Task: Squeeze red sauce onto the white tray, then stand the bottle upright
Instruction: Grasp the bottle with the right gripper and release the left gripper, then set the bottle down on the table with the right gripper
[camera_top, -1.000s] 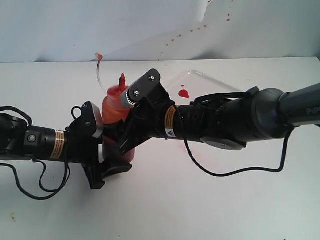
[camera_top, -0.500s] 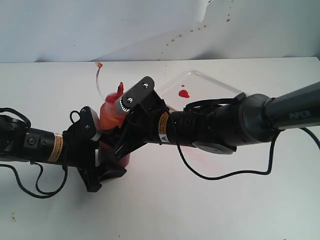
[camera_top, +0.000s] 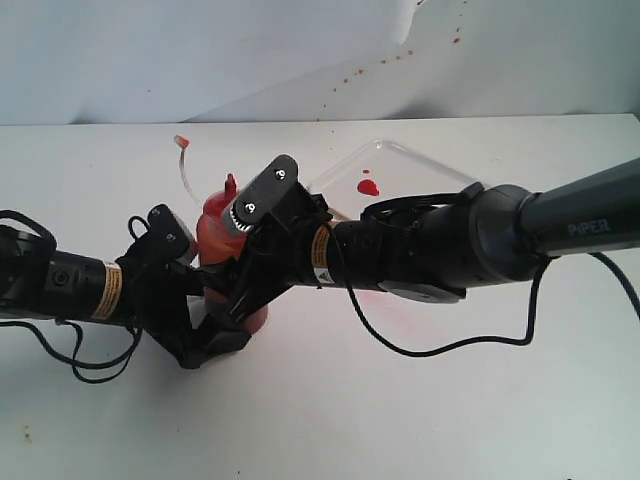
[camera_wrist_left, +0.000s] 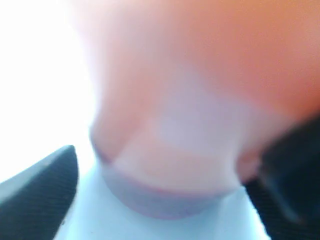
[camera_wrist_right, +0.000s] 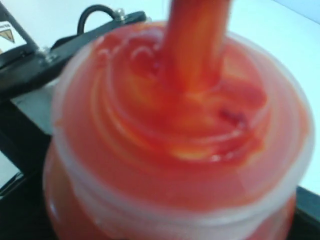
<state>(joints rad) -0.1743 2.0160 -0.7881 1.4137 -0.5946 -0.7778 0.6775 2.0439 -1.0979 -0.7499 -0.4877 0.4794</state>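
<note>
The bottle (camera_top: 212, 232), full of red sauce, is nearly upright left of centre on the table, its red nozzle (camera_top: 231, 187) up and its tethered tip cap (camera_top: 181, 141) dangling behind. My right gripper (camera_top: 243, 288) reaches in from the right and is shut on its body; the right wrist view shows only the bottle's smeared top (camera_wrist_right: 180, 115). My left gripper (camera_top: 205, 305) straddles its lower part from the left, fingers (camera_wrist_left: 37, 192) either side of the blurred bottle (camera_wrist_left: 200, 100). The white tray (camera_top: 420, 165) lies behind the right arm with a red sauce blob (camera_top: 367, 187) on it.
Small red spatters (camera_top: 355, 75) dot the back wall. The right arm's cable (camera_top: 450, 345) loops over the table in front. A faint pink smear (camera_top: 385, 305) lies under the right arm. The table (camera_top: 400, 420) is white.
Both grippers and the bottle have shifted left and a little lower, away from the tray. The bottle has tilted slightly to the left.
</note>
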